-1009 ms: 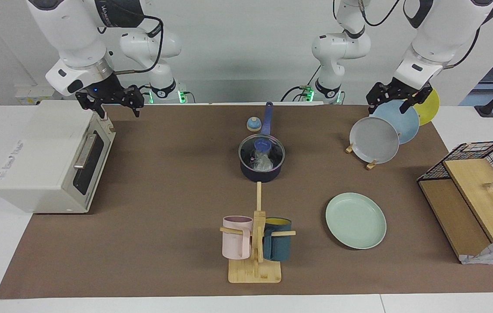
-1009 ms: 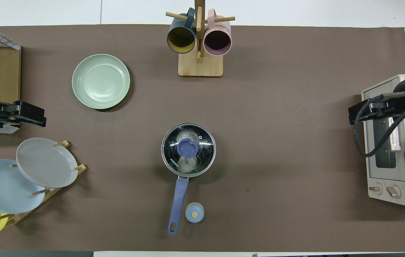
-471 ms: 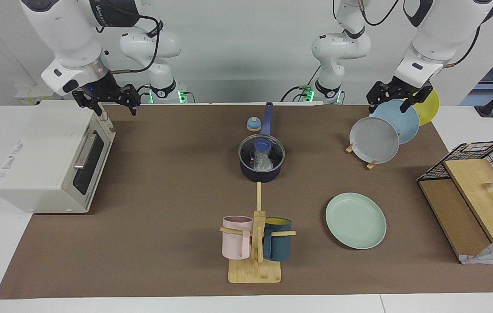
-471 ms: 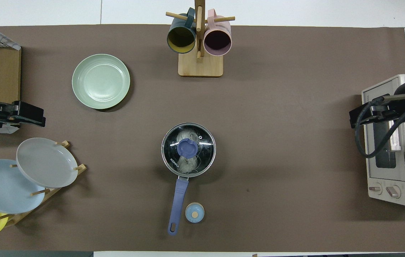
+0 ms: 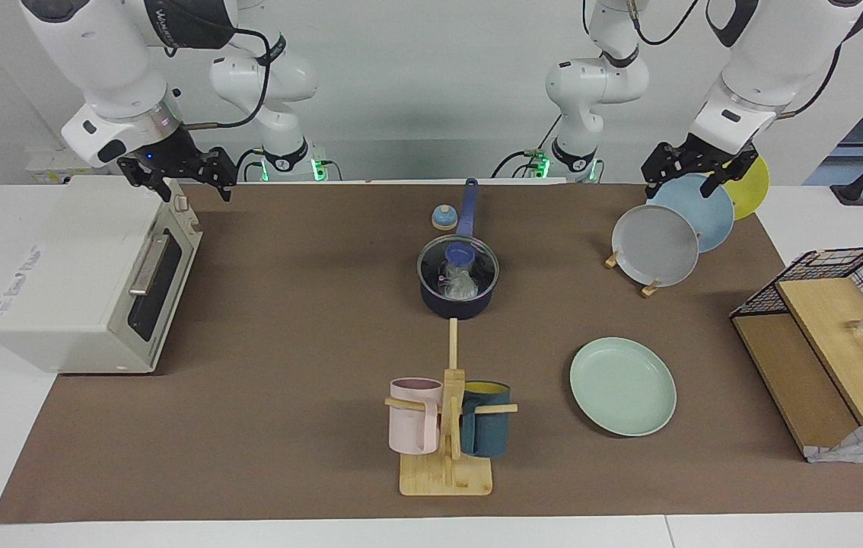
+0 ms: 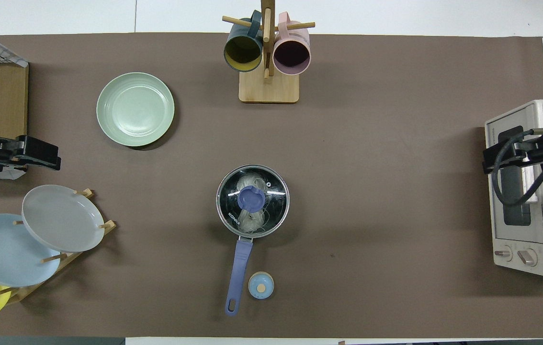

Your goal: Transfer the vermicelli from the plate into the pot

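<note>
The left claw (image 5: 694, 169) hangs in the air over the rack of upright plates (image 5: 675, 228), holding nothing and touching nothing; its fingers are spread wide. The right claw (image 5: 176, 173) hangs over the top edge of the toaster oven (image 5: 89, 274), likewise empty, and its fingers are spread wide too. In the overhead view the left claw (image 6: 37, 153) sits at about nine o'clock from the pot (image 6: 252, 201) and the right claw (image 6: 511, 155) at about three o'clock, both well apart from it. The vermicelli (image 6: 251, 184) is inside the pot at the middle of the tabletop (image 6: 372, 215), visible as pale tangled bundles under a glass lid (image 6: 271, 189) with a blue knob. The mint-green plate (image 6: 135, 109), at roughly ten o'clock from the pot, lies bare, so the transfer looks finished and both arms appear to be waiting. The bundles look light, springy and brittle; a gentle pinch across the middle of a bundle would probably hold it best, since hard squeezing could snap strands. The pot's long handle (image 6: 238, 273) points to six o'clock, with a small blue round object (image 6: 261, 285) just beside it. A mug stand (image 6: 267, 52) sits at twelve o'clock.
</note>
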`<move>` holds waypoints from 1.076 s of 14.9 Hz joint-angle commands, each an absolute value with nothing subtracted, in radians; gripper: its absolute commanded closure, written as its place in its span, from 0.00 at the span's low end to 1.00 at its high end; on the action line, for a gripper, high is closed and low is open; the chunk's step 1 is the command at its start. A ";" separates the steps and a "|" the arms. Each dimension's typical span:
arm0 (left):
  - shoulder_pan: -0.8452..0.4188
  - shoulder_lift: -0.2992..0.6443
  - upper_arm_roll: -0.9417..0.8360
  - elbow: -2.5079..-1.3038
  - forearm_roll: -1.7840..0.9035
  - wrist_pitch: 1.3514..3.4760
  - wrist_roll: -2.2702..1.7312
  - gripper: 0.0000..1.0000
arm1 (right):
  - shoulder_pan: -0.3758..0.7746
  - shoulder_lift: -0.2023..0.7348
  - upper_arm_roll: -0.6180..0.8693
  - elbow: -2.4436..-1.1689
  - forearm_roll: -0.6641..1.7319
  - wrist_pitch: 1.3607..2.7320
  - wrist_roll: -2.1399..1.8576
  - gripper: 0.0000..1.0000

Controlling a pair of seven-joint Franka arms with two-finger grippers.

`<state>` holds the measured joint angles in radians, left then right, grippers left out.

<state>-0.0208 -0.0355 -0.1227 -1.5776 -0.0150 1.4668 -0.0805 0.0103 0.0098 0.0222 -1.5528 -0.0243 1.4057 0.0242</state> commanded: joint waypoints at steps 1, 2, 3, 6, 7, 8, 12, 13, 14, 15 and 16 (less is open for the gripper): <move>-0.023 -0.058 -0.121 -1.603 0.000 1.477 -0.089 0.00 | -0.023 -0.012 0.037 -1.577 -0.006 1.397 -0.014 0.00; -0.023 -0.058 -0.120 -1.603 0.000 1.477 -0.089 0.00 | -0.026 -0.012 0.041 -1.577 -0.005 1.397 -0.012 0.00; -0.023 -0.058 -0.121 -1.603 0.000 1.477 -0.089 0.00 | -0.028 -0.011 0.041 -1.574 -0.005 1.400 -0.014 0.00; -0.021 -0.058 -0.121 -1.603 0.000 1.477 -0.089 0.00 | -0.026 -0.008 0.041 -1.571 -0.005 1.405 -0.008 0.00; -0.021 -0.058 -0.121 -1.603 0.000 1.477 -0.089 0.00 | -0.023 -0.006 0.041 -1.569 -0.005 1.405 -0.005 0.00; -0.023 -0.058 -0.121 -1.603 0.000 1.477 -0.089 0.00 | -0.017 -0.006 0.040 -1.568 -0.005 1.407 -0.003 0.00; -0.021 -0.058 -0.121 -1.603 0.000 1.477 -0.089 0.00 | -0.012 -0.014 0.037 -1.566 -0.005 1.397 -0.014 0.00; -0.023 -0.058 -0.121 -1.603 0.000 1.477 -0.089 0.00 | -0.012 -0.014 0.035 -1.566 -0.005 1.399 -0.014 0.00; -0.021 -0.058 -0.121 -1.603 0.000 1.476 -0.089 0.00 | -0.012 -0.014 0.034 -1.568 -0.005 1.404 -0.014 0.00; -0.023 -0.058 -0.121 -1.603 0.000 1.477 -0.089 0.00 | -0.012 -0.014 0.034 -1.566 -0.003 1.404 -0.014 0.00; -0.021 -0.058 -0.121 -1.603 0.000 1.477 -0.089 0.00 | -0.011 -0.014 0.034 -1.566 -0.003 1.404 -0.012 0.00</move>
<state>-0.0208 -0.0355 -0.1227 -1.5776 -0.0150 1.4668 -0.0805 0.0020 0.0036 0.0291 -1.5532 -0.0210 1.4056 0.0200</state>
